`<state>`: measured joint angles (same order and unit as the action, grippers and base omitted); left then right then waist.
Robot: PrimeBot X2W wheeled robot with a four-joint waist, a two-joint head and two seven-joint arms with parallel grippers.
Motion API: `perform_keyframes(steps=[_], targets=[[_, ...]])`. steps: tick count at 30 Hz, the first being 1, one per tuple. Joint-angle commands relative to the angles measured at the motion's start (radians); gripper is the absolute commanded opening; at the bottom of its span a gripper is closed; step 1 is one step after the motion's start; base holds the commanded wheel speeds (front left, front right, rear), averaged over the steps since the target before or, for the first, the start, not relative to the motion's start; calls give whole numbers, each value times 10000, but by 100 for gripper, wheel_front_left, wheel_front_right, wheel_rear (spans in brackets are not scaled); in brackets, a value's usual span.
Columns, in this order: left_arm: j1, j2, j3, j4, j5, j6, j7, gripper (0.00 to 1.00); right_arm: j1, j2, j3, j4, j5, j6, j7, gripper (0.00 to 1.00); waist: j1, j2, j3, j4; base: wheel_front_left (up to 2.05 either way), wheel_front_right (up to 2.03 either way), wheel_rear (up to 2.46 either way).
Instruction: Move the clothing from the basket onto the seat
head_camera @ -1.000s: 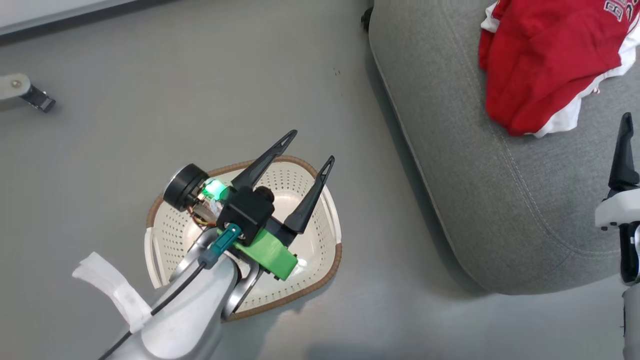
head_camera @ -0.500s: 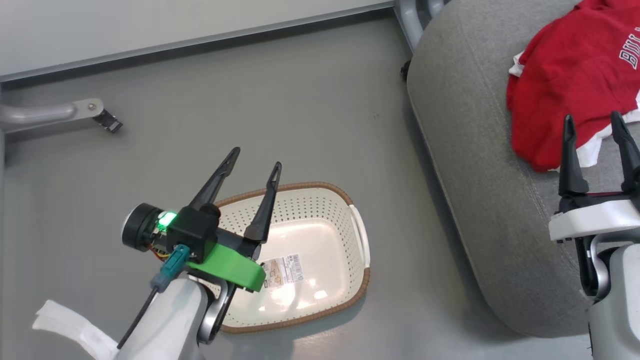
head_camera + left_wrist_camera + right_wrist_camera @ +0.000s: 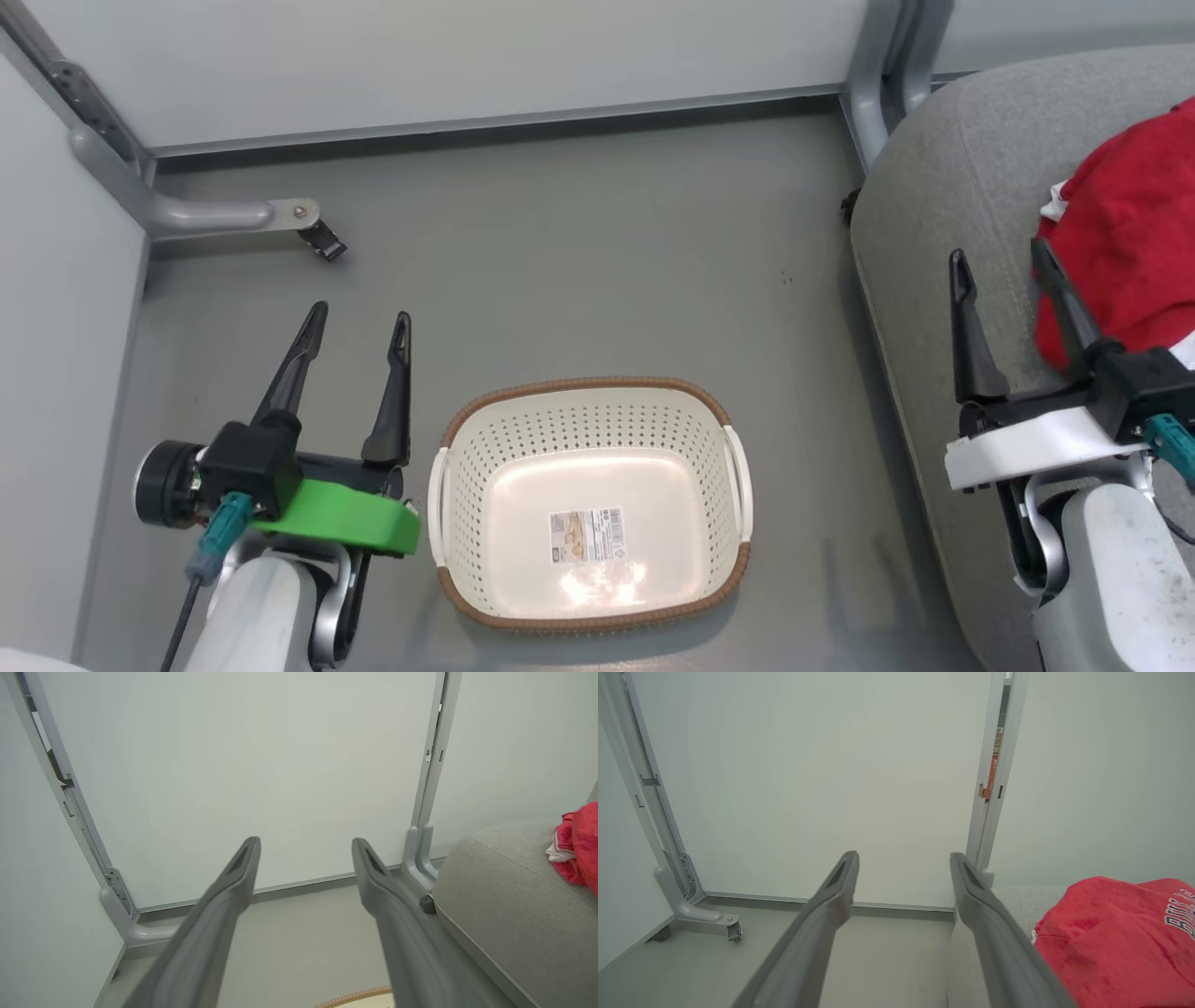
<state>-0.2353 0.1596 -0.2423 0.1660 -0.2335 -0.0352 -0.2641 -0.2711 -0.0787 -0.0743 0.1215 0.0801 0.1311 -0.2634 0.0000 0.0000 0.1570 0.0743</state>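
Your red, white-trimmed fabric clothing [image 3: 1130, 243] lies heaped on the grey upholstered seat [image 3: 924, 233]; the cream perforated plastic basket [image 3: 588, 382] holds nothing; left gripper [image 3: 359, 315] and right gripper [image 3: 997, 252] gape, empty; cloth looks light, limp; pinch a bunched fold.

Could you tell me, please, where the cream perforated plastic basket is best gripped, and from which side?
Probably by a white loop handle, from above: the cream perforated plastic basket stands upright, and each handle juts out beside its brown woven rim.
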Motion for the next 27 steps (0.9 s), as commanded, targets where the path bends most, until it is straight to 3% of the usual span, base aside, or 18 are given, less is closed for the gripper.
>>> perform_keyframes(steps=[1, 14, 27], targets=[[247, -81, 179, -49, 132, -53, -4, 100, 211, 14, 40, -13, 45, -7, -18, 100, 0, 0, -343, 344, 0, 0, 0], [1312, -617, 1510, -25, 651, -331, -3, 100, 1518, 262, 355, -138, 81, -7, -18, 100, 0, 0, -987, 716, 0, 0, 0], [1763, -918, 1663, 357, 816, -633, -3, 100, 2613, 268, 423, -324, 636, -7, -18, 100, 0, 0, -1361, 898, 0, 0, 0]])
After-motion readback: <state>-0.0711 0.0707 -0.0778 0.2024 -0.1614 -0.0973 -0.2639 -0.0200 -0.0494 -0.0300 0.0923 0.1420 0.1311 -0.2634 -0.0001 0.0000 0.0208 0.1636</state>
